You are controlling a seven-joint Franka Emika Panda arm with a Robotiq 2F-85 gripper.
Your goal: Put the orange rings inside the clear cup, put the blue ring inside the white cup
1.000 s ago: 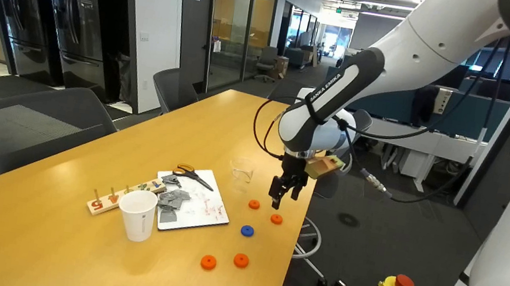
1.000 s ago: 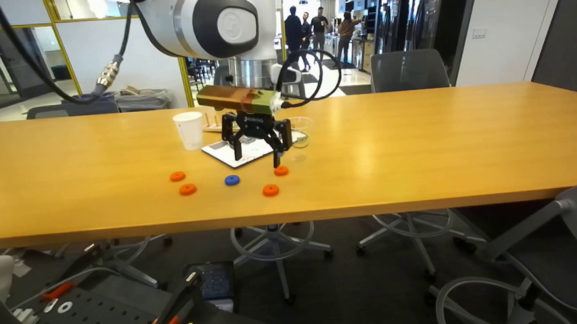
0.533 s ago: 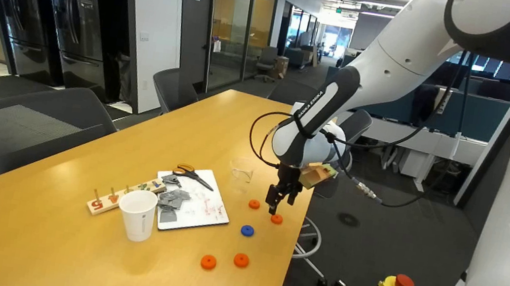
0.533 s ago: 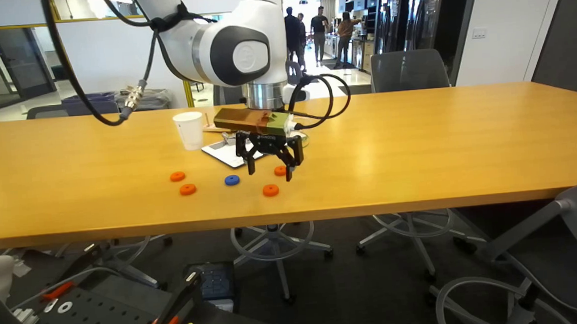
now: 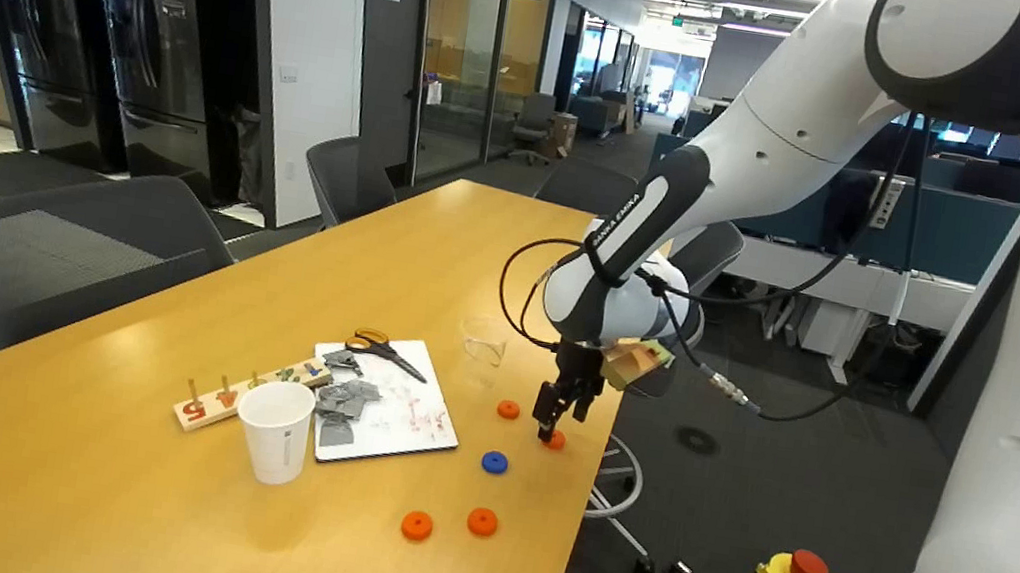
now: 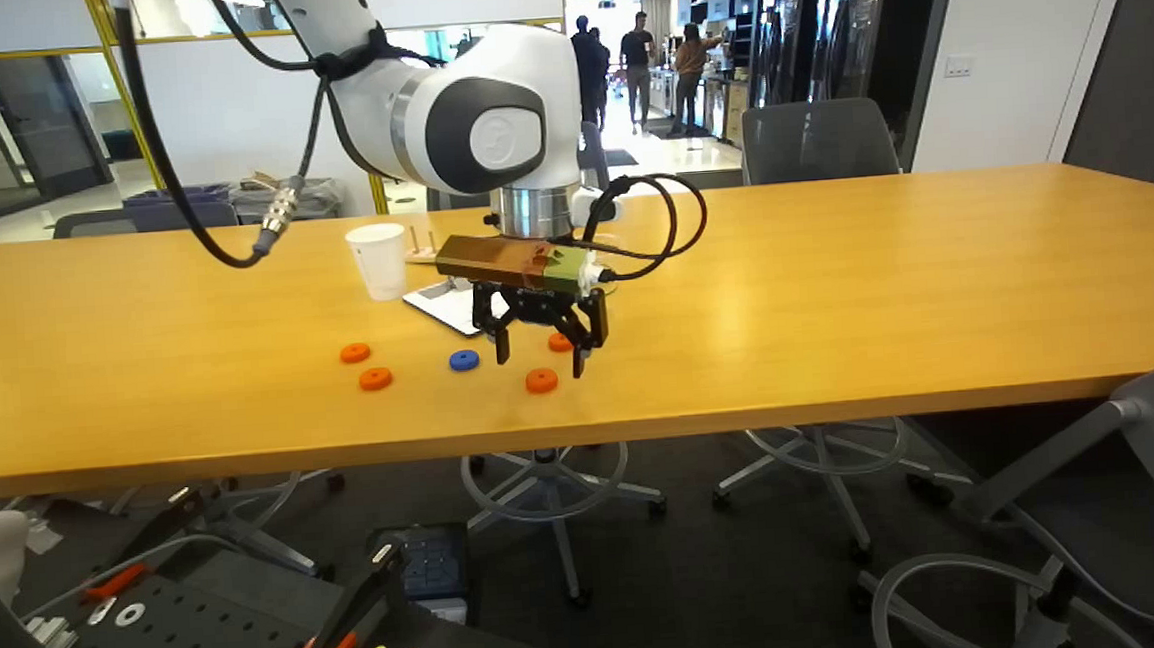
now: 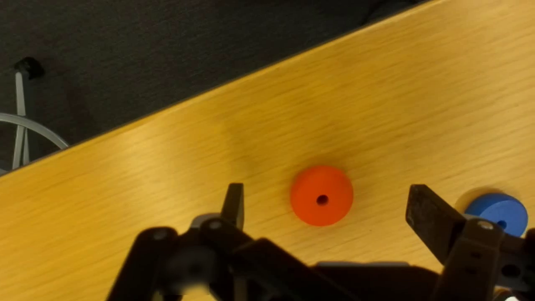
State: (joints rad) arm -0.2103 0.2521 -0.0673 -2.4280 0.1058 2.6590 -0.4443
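My gripper [image 7: 326, 188] stands open above an orange ring [image 7: 321, 196] near the table's edge. The ring lies between the fingertips as seen in the wrist view, with bare wood on both sides of it. In an exterior view the fingers reach down close to that ring [image 6: 541, 380]. Another orange ring [image 5: 508, 410] lies just beyond it, and two more, both separate from this orange ring [image 5: 483, 522], lie apart toward the near end. The blue ring [image 5: 495, 463] sits among them. The clear cup [image 5: 485, 341] stands farther along the table. The white cup [image 5: 274, 433] stands upright beside the whiteboard.
A whiteboard [image 5: 410, 413] lies flat, bearing scissors [image 5: 379, 348] and grey scraps [image 5: 343, 401]. A wooden peg board [image 5: 214, 404] rests behind the white cup. The table's edge [image 7: 267, 69] runs close to the ring under the gripper.
My gripper has come down and toward the table's edge, over the orange ring there, keeping its fingers apart. Rings and white cup have stayed in place.
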